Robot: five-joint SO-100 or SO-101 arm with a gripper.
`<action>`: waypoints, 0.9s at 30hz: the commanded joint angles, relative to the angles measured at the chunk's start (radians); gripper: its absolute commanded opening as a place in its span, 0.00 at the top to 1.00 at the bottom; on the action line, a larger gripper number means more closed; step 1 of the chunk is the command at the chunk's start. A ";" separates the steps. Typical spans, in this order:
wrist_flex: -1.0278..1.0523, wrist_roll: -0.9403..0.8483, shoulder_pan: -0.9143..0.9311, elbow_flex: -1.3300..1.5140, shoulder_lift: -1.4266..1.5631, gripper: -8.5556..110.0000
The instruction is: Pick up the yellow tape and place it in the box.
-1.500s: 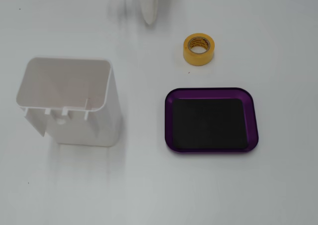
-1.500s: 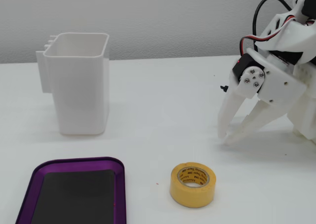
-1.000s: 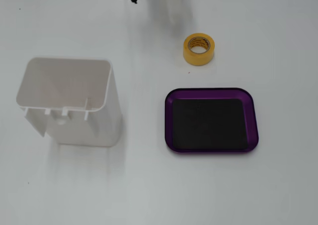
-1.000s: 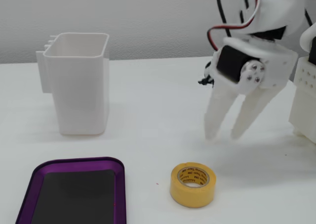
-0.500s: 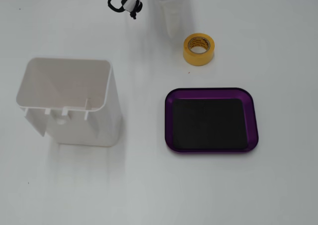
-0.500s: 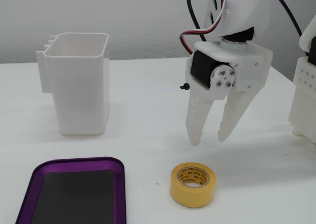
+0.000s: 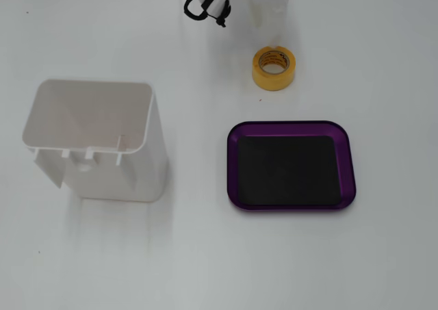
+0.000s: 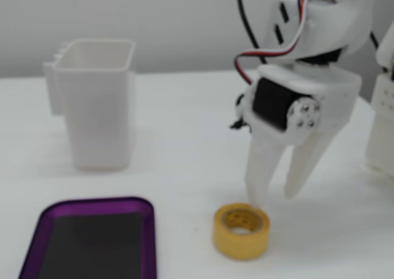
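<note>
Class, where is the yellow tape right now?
In a fixed view, the tape lies on the table just above the purple tray, below the claw.

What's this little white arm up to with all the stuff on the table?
The white arm's gripper hangs just above and behind the yellow tape, fingers slightly parted, not holding it. The roll lies flat on the table, untouched. The purple tray sits empty nearby, so nothing has been put in it yet. A tall white container stands off to the side, apart from both. It looks like the arm is about to grab the tape.
</note>
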 commanded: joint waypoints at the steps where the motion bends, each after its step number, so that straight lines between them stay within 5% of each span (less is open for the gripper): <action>1: -0.018 0.009 -0.014 -0.032 -0.002 0.81; 27: -0.196 0.009 -0.009 0.095 -0.005 0.81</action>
